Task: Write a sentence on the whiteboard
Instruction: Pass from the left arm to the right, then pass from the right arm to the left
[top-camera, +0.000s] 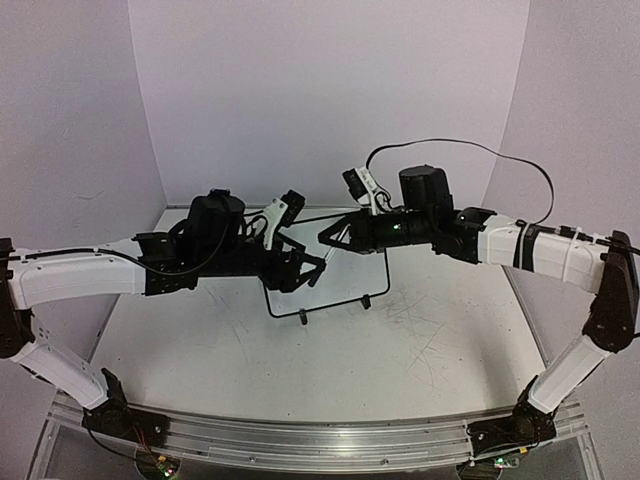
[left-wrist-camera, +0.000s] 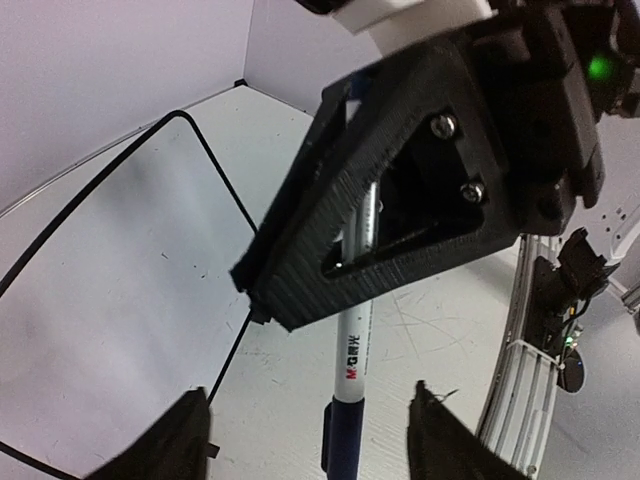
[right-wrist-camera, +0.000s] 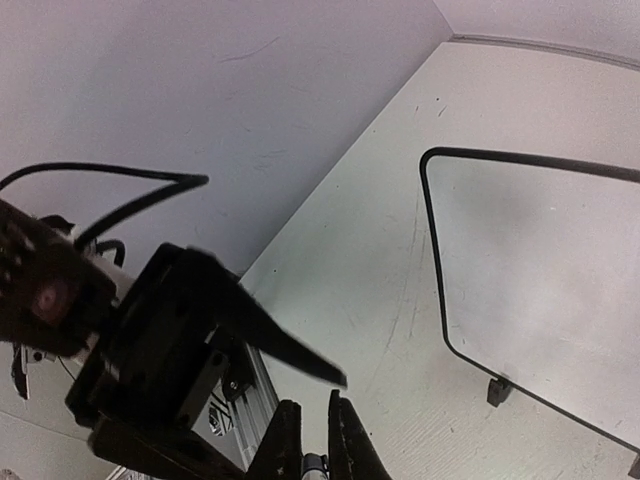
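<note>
The whiteboard (top-camera: 350, 278) is lying flat near the middle of the bench (top-camera: 200, 360). In the overhead view its long axis is running roughly from nine to three o'clock, and its face is showing no writing.

At about ten o'clock of the board's middle, the left end effector (left-wrist-camera: 312, 445) is hovering with its fingers spread wide, gripping nothing. The marker (left-wrist-camera: 352, 350) is passing through the gap between them without touching either finger. In the left wrist view it is lying along the twelve-to-six line, with its dark blue end, which looks like the cap, pointing to six o'clock toward the left arm.

At twelve o'clock of the board's middle, the right end effector (right-wrist-camera: 313, 430) is clamping narrow on the marker's white barrel. Overhead, the board is sitting toward six o'clock from it, just below both end effectors.

The right arm is carrying the marker, so I am judging that the writing falls to it, probably after the blue end is pulled off.
</note>
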